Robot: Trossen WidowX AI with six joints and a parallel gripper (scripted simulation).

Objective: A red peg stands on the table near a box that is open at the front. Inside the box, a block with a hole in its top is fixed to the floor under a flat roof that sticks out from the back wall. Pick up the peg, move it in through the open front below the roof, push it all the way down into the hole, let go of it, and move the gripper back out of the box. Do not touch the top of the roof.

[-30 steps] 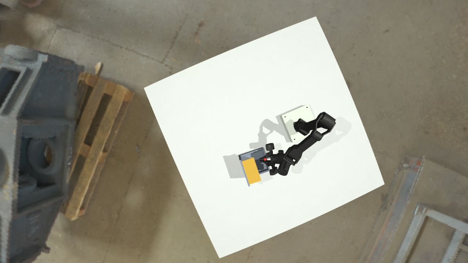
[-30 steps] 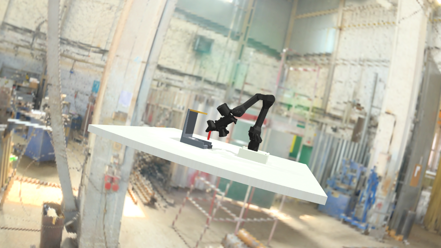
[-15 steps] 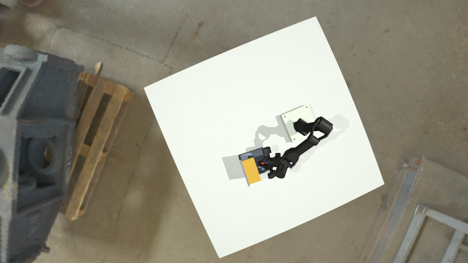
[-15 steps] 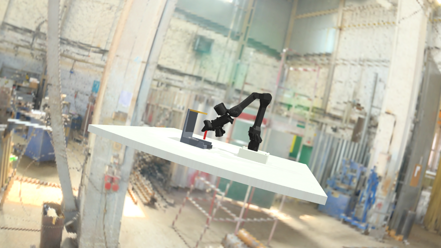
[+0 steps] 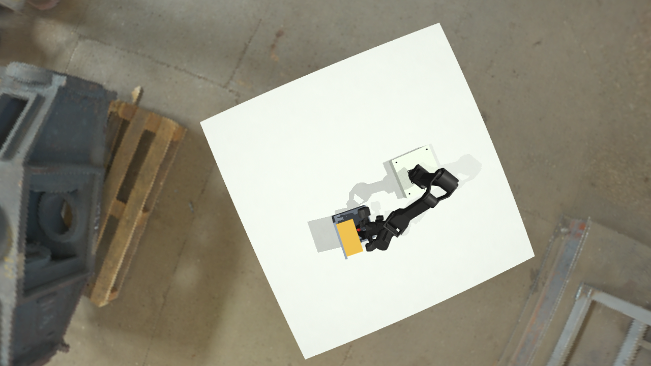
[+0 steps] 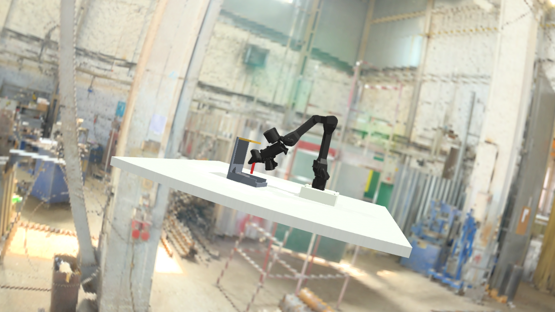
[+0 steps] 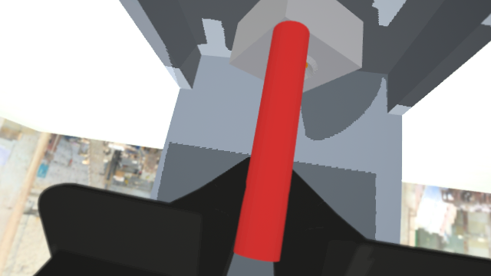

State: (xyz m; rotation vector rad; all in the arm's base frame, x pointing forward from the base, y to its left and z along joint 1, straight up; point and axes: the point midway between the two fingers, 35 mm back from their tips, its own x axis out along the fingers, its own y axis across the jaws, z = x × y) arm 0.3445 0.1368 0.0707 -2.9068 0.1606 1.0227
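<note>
Concrete floor point(image 5: 255, 291) surrounds the white table point(image 5: 291, 150) point(image 6: 217, 193) in my top view. The orange roof point(image 5: 349, 237) point(image 6: 249, 140) covers part of the box point(image 5: 350, 213) point(image 6: 248, 180) point(image 7: 215, 115) beneath it, and only a red dot of the peg point(image 5: 358, 230) point(image 6: 252, 167) point(image 7: 270, 142) shows among the black parts of the gripper point(image 5: 359, 231) point(image 6: 254, 158) point(image 7: 265, 199); I cannot make out the block from up here.

From the exterior, I see the peg's lower length under the gripper, slightly tilted above the box's floor; its upper end is hidden by the fingers.

On the wrist view, the gripper is pinching the red peg, whose far end overlaps the grey block point(image 7: 330, 42). The peg partly hides the hole point(image 7: 311, 67), and the block's upper part is cut off by the frame's edge.
</note>
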